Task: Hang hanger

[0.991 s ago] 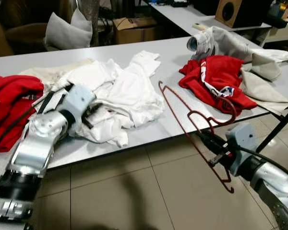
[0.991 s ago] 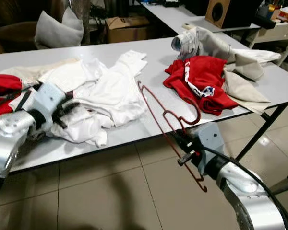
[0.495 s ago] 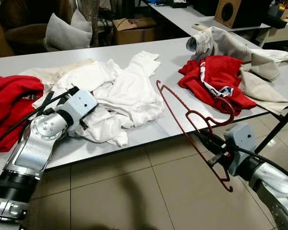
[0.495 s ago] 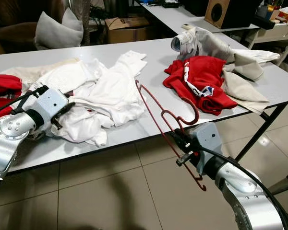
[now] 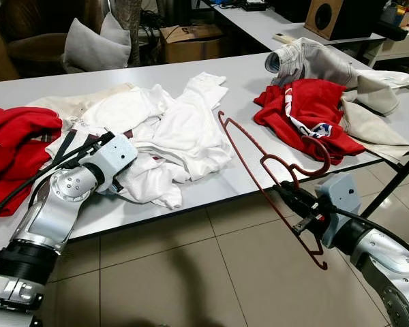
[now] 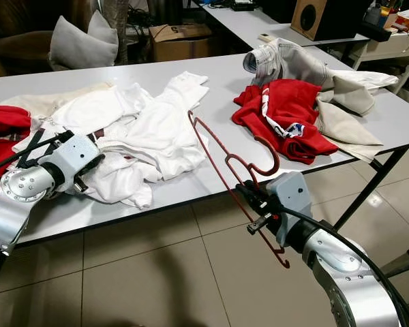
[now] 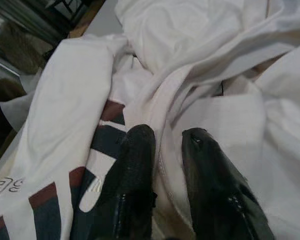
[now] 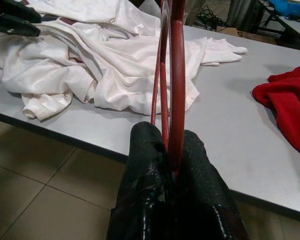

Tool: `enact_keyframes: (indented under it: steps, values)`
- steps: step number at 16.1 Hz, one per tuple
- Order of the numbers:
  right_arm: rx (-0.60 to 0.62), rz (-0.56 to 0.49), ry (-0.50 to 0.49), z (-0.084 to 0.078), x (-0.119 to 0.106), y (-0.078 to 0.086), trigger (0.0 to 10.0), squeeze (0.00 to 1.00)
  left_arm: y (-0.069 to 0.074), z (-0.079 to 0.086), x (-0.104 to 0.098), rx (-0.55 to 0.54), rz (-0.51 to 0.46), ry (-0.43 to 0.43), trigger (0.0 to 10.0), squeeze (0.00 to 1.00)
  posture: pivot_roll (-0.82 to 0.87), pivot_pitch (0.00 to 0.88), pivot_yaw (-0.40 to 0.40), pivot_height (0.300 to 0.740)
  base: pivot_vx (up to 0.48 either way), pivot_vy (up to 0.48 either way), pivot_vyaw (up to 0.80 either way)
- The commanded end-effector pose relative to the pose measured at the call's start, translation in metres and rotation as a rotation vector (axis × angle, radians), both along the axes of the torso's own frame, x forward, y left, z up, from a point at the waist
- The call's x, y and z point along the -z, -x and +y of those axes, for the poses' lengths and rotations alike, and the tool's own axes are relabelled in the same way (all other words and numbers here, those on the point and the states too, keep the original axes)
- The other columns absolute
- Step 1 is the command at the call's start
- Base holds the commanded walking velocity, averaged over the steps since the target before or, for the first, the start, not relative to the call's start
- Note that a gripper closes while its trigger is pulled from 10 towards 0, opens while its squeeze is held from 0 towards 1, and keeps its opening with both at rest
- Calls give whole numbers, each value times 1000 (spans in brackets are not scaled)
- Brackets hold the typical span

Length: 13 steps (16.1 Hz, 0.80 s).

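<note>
Our right gripper (image 8: pixel 172 165) is clamped tight on the red hanger (image 5: pixel 259 163), its two black fingers (image 8: pixel 145 150) pressed against the thin rods with no gap left between them. We hold the hanger in the air just off the near edge of the grey table (image 5: pixel 245 88), towards the right of the scene. It is tilted: one shoulder tip points up and to the far left over the table, the hook (image 5: pixel 313 163) curls out to the right near the red garment (image 5: pixel 307 109), and the other end hangs down near the floor tiles.

We judge the hanger to be light and stiff, a thin wire or plastic frame that will not sag but could pivot in the grip, since the rods are narrow and probably smooth. Our hold sits by the neck, at the base of the hook. For hanging, the hook must stay free, so a hold on the shoulder or the lower bar suits it better than one near the hook.

Our left gripper (image 7: pixel 167 145) rests on the pile of white clothes (image 5: pixel 170 129) at the near left of the table. Its fingers stand slightly apart, with a fold of white cloth running up between them and touching both. We cannot say it has a firm pinch on that cloth; the narrow gap suggests it does not.
</note>
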State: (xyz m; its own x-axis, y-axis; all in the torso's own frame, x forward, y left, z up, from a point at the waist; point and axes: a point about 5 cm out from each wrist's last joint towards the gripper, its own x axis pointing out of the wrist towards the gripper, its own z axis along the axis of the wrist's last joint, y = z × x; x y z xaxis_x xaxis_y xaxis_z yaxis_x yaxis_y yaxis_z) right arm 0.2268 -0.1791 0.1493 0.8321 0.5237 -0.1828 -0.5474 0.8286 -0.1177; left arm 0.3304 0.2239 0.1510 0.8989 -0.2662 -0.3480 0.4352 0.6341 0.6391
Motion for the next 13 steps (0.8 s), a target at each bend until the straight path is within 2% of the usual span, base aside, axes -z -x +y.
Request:
enact_keyframes:
  steps: [1,2,9,12,13]
  values:
    - [-9,-13,7,1,-2,-2,10000,0,-3,0,-3,-1,-8,-9,1725,0,-177,0,11,740,0,0,0]
    - [-15,-14,7,2,-2,-2,10000,0,-6,2,-1,-25,-4,8,0,0,-176,0,12,740,0,0,0]
    - [-41,-21,4,5,-4,-1,10000,0,-20,12,-5,-115,-53,13,0,0,-183,0,18,740,0,0,0]
    - [-51,-20,10,4,-4,-1,10000,0,-21,14,-11,-108,-57,87,0,0,-182,0,18,740,0,0,0]
    - [-52,-20,13,3,-4,-1,10000,0,-19,12,-15,-86,-61,141,0,0,-183,0,21,740,0,0,0]
